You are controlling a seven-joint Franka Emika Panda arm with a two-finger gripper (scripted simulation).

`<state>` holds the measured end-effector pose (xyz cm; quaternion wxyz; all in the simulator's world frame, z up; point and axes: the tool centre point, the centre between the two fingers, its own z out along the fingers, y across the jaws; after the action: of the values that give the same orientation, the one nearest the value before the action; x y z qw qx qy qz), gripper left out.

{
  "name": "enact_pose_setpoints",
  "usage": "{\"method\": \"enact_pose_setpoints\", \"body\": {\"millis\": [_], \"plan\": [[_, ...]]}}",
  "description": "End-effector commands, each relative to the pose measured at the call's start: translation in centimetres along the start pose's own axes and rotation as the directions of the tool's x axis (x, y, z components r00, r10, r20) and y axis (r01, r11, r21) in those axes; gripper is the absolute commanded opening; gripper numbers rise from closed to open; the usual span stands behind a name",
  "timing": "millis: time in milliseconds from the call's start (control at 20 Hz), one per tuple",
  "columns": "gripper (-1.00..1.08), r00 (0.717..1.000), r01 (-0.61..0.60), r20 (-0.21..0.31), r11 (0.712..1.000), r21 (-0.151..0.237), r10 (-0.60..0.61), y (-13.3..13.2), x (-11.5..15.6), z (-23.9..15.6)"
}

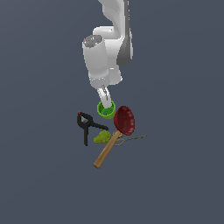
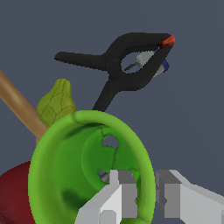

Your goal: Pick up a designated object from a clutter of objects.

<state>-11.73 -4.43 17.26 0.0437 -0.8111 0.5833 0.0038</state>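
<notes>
The small bright green cup (image 1: 106, 110) stands open side up in the clutter, just under the arm's hand. My gripper (image 1: 105, 103) reaches down onto its rim. In the wrist view the cup (image 2: 65, 166) fills the lower part. My gripper (image 2: 146, 192) straddles its wall, one finger inside and one outside, both pressed against the wall. The dark red plunger head (image 1: 124, 120) leans right beside the cup and also shows in the wrist view (image 2: 13, 192). I cannot tell whether the cup is off the ground.
A black clamp (image 1: 87, 124) with a red tip lies toward the exterior view's left of the cup, also in the wrist view (image 2: 127, 65). A yellow-green fruit (image 1: 101, 138), the plunger's wooden handle (image 1: 106, 151) and thin scissors (image 1: 133, 138) lie in front.
</notes>
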Motion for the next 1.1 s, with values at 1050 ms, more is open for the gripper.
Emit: {"method": "enact_pose_setpoints", "body": {"millis": [1050], "plan": [[-1.00, 1.000, 0.001, 0.004, 1.000, 0.005, -0.001, -16.2, -5.4, -15.0]]}}
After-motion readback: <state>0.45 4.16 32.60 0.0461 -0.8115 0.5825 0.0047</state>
